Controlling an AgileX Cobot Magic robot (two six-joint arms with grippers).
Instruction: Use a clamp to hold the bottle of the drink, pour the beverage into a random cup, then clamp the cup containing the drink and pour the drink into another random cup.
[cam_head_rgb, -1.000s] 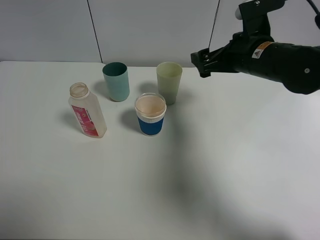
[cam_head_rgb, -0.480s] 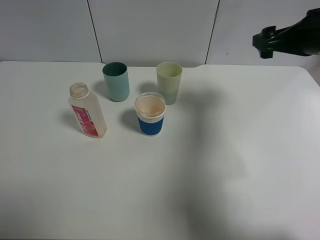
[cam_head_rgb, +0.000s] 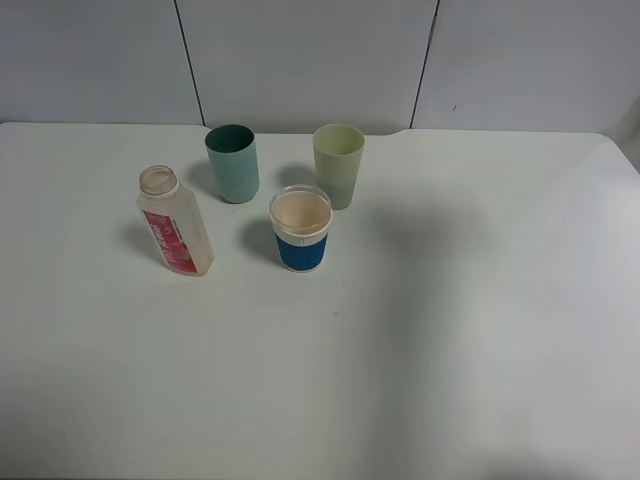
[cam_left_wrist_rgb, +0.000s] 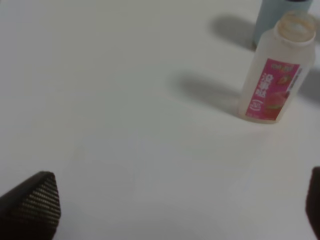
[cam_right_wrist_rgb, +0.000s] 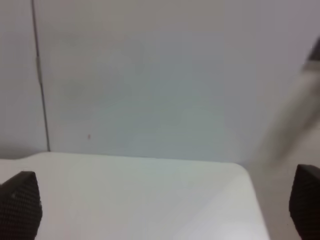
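The uncapped bottle (cam_head_rgb: 175, 222) with its pink-red label stands at the table's left, also seen as bottle (cam_left_wrist_rgb: 277, 75) in the left wrist view. The blue-banded cup (cam_head_rgb: 301, 229) stands to its right, its inside a pale peach tint; I cannot tell whether the beverage is in it or in the bottle. Behind that cup is the pale yellow-green tumbler (cam_head_rgb: 338, 165). Neither arm shows in the exterior high view. My left gripper (cam_left_wrist_rgb: 172, 210) is open and empty, well short of the bottle. My right gripper (cam_right_wrist_rgb: 162, 205) is open and empty, facing the back wall.
A teal tumbler (cam_head_rgb: 233, 163) stands behind the bottle, left of the yellow-green one; its base shows as teal tumbler (cam_left_wrist_rgb: 275, 15). The white table (cam_head_rgb: 480, 330) ends at a grey panelled wall (cam_head_rgb: 300, 60); its far right corner (cam_right_wrist_rgb: 235, 170) shows in the right wrist view.
The right arm has drawn back from above the table's far right and left the exterior high view. The bottle and cups have not moved.
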